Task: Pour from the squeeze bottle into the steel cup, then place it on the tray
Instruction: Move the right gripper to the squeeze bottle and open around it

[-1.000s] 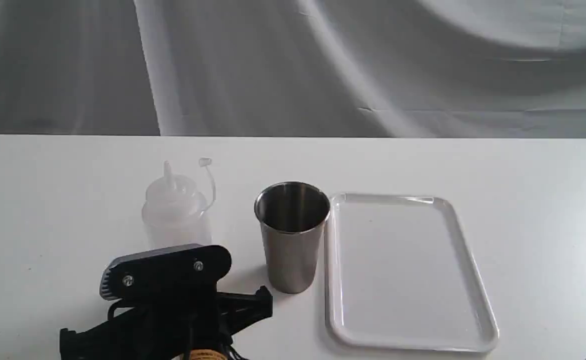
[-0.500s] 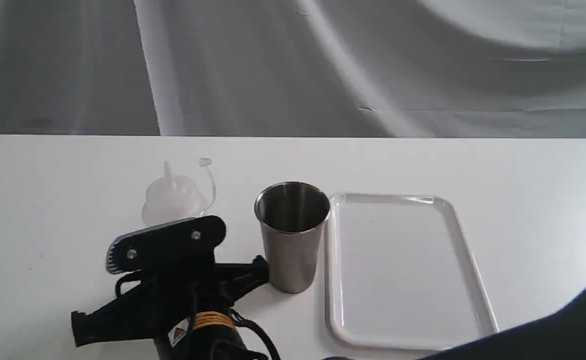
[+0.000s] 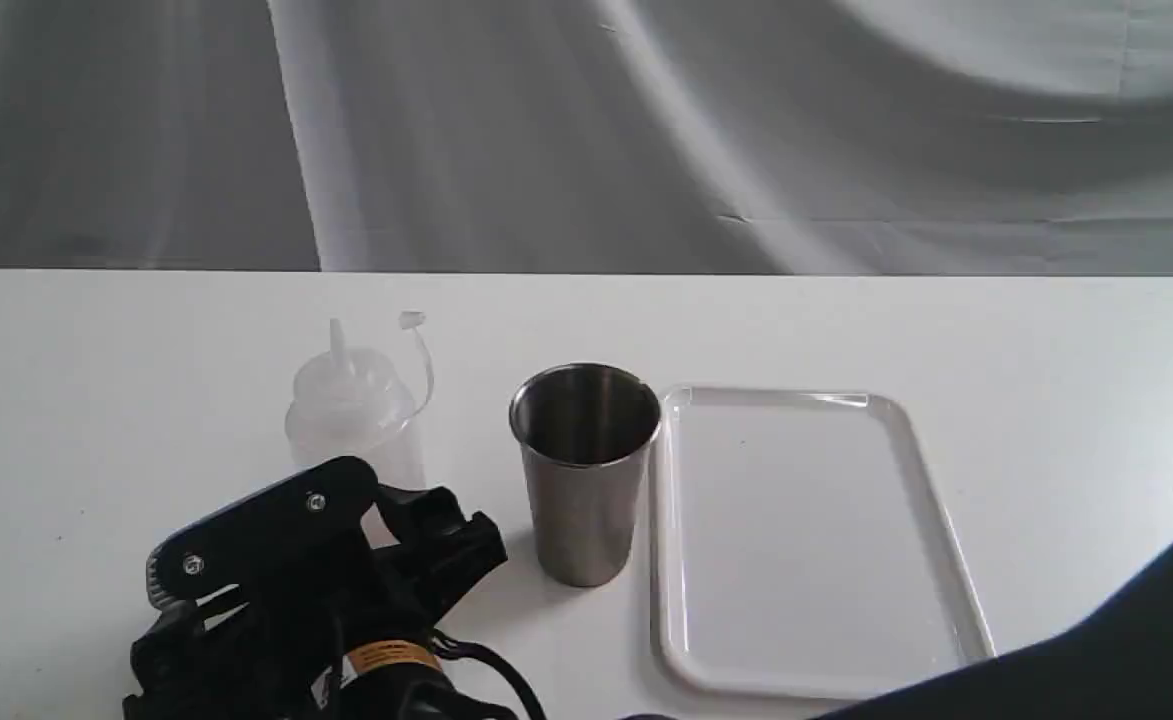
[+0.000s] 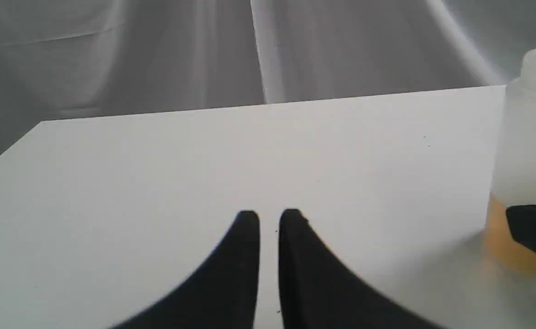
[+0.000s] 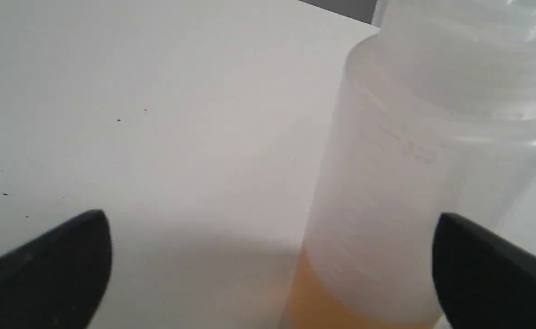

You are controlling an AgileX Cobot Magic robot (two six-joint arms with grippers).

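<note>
The squeeze bottle (image 3: 351, 405) stands upright left of the steel cup (image 3: 586, 470), with amber liquid low inside (image 5: 322, 301). Its tethered cap (image 3: 411, 321) hangs open beside the nozzle. The white tray (image 3: 806, 540) lies right of the cup, nearly touching it. My right gripper (image 3: 326, 590) has reached across to the bottle and hides its base. That gripper (image 5: 268, 224) is open wide, with the bottle between the fingers, close to one fingertip (image 5: 473, 256); contact cannot be told. My left gripper (image 4: 269, 217) is shut on nothing, left of the bottle (image 4: 528, 151), and is out of the exterior view.
The white table (image 3: 96, 400) ends at a grey draped cloth (image 3: 586, 130) behind. A dark part of the right arm (image 3: 1096, 650) crosses the front right corner, over the tray's near corner. The table's left edge (image 4: 7, 151) appears in the left wrist view.
The right gripper rose in front of the bottle, then dropped back, tilted and shifted left. More of the bottle's body shows again. The dark arm came into the front right corner.
</note>
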